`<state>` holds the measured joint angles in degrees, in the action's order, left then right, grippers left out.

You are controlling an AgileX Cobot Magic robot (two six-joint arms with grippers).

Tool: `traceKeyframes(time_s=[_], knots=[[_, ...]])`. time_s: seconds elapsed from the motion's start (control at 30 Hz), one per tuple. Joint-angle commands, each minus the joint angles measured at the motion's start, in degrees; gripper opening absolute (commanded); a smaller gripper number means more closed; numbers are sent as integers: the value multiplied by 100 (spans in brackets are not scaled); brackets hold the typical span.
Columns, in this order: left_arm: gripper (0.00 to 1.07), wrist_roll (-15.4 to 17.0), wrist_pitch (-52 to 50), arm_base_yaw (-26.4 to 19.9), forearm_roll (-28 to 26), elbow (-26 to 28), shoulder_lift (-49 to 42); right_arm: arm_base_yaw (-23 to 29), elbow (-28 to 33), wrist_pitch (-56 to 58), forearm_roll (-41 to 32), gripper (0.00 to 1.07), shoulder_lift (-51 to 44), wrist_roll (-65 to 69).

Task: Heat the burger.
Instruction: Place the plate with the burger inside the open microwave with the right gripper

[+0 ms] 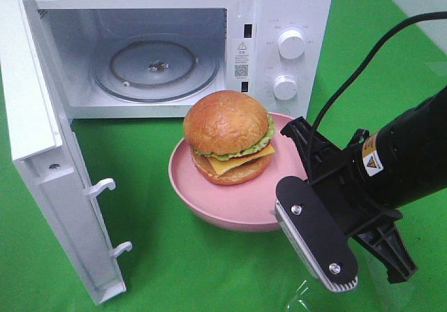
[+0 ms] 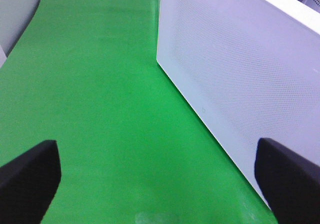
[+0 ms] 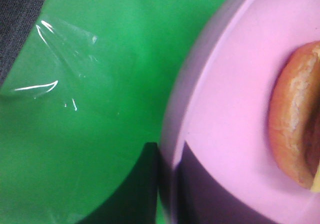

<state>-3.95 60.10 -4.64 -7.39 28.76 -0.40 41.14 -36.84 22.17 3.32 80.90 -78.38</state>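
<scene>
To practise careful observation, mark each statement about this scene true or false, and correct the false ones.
1. The microwave door stands open. True.
2. The burger is inside the microwave. False: it sits on the pink plate in front of the microwave.
3. The right gripper is shut on the pink plate's rim. True.
4. The left gripper holds the burger. False: it is open and empty, above the green cloth.
</scene>
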Motion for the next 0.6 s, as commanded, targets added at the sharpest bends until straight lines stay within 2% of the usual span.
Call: traceKeyframes(time_s=[0.03,0.3,0.6], knots=[[98,-6,-52,23,-23,-23,-115,-29,-138,-315,92,0,-80,-6],[98,-6,-52,23,-23,-23,-115,-29,-464,-384,86,0,74,34],[98,-6,-52,23,-23,-23,-115,-23,-1008,-733,23,0,653,63]])
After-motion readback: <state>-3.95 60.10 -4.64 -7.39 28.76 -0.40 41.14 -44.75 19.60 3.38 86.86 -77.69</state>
